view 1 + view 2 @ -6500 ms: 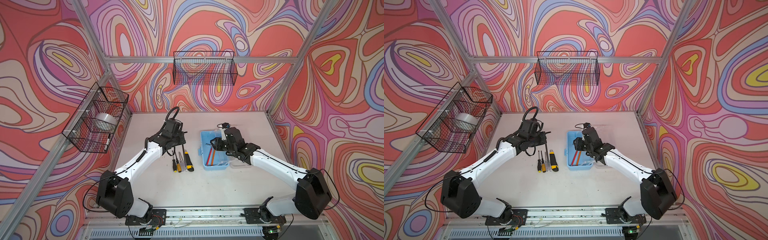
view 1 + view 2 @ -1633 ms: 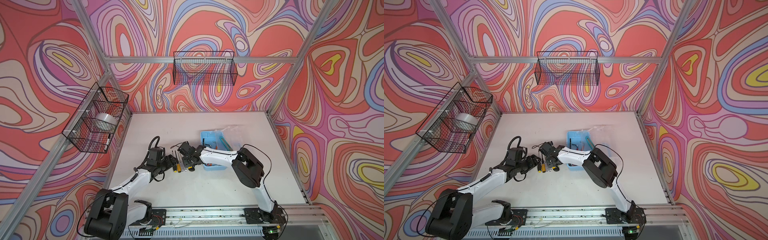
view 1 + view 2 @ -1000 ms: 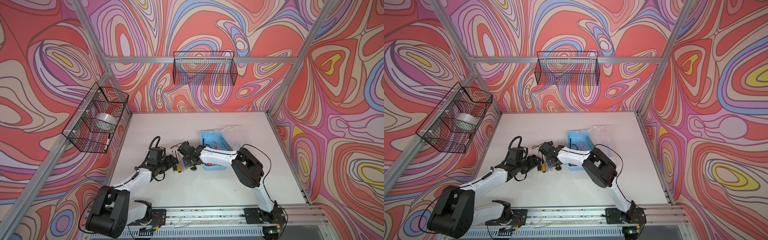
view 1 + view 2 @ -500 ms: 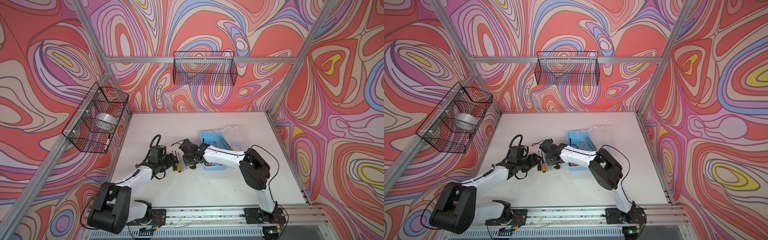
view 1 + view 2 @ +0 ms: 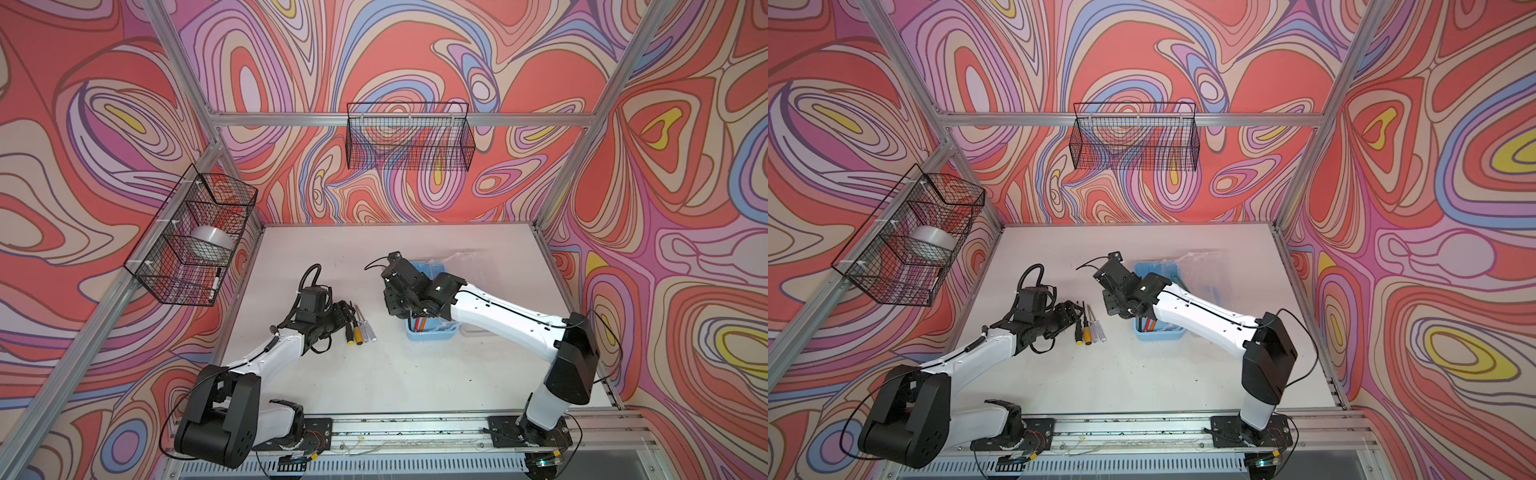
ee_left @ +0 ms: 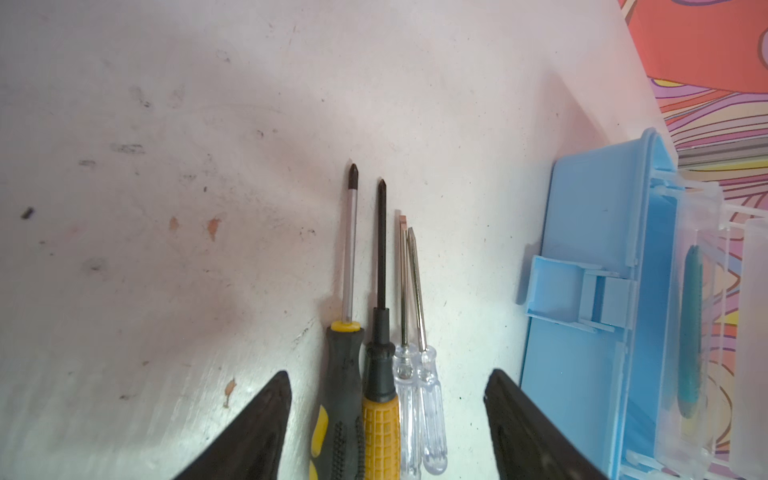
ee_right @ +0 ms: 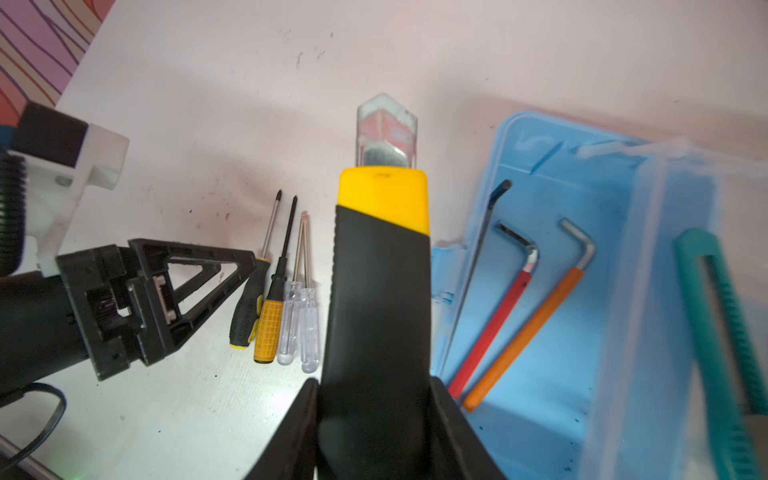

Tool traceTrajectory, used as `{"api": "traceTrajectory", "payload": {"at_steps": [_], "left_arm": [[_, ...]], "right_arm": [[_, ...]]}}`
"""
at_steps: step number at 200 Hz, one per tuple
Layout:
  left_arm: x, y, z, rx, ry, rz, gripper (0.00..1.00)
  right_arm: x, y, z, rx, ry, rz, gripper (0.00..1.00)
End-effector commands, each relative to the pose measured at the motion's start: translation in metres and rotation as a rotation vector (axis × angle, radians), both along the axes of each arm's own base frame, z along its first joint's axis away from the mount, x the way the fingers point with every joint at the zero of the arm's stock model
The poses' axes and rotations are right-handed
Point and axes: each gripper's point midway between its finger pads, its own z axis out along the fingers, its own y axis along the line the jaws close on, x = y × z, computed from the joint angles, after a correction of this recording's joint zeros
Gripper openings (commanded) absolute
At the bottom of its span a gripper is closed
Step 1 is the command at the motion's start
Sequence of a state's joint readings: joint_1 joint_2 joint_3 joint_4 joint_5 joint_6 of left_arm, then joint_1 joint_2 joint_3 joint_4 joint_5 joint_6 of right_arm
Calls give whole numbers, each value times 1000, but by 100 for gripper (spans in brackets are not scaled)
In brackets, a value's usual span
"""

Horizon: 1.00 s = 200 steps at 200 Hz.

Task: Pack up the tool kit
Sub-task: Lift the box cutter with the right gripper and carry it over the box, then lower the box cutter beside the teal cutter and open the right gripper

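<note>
Nearest us, the scuffed white desk [image 5: 374,374] sits inside swirl-patterned walls. On it we see four screwdrivers [image 5: 359,328] lying side by side, handles near and tips toward the far wall. The left gripper [image 6: 386,374] stands with its jaws apart at their handles. Just beside the row, the right gripper [image 7: 374,382] is clamped on a yellow-and-black utility knife [image 7: 380,270], held parallel to them. Next comes the light-blue box [image 5: 432,333], long axis running near to far, its clear lid [image 5: 1204,266] open and hex keys [image 7: 498,307] inside. Farthest, a wire basket [image 5: 409,141] hangs on the back wall.
</note>
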<state>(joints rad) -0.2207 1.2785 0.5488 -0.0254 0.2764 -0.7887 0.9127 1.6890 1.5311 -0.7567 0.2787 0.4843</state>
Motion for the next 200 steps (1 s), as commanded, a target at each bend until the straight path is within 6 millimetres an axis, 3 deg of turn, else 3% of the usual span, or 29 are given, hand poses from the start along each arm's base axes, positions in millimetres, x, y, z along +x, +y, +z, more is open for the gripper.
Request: {"api": "traceTrajectory", "payload": {"at_steps": [1, 24, 50, 116, 169, 200], "left_arm": [[8, 2, 9, 9, -24, 8, 74], [9, 3, 10, 16, -28, 7, 74], [9, 4, 10, 19, -27, 7, 74], [6, 5, 11, 23, -23, 10, 74], [5, 7, 10, 35, -18, 9, 74], [5, 6, 9, 37, -15, 6, 73]], "right_arm": [[9, -53, 4, -96, -26, -95, 31], [18, -95, -3, -115, -12, -165, 31], [24, -117, -17, -119, 8, -185, 31], [41, -130, -58, -146, 42, -206, 31], [53, -132, -77, -140, 66, -210, 34], [53, -134, -83, -163, 83, -214, 49]]}}
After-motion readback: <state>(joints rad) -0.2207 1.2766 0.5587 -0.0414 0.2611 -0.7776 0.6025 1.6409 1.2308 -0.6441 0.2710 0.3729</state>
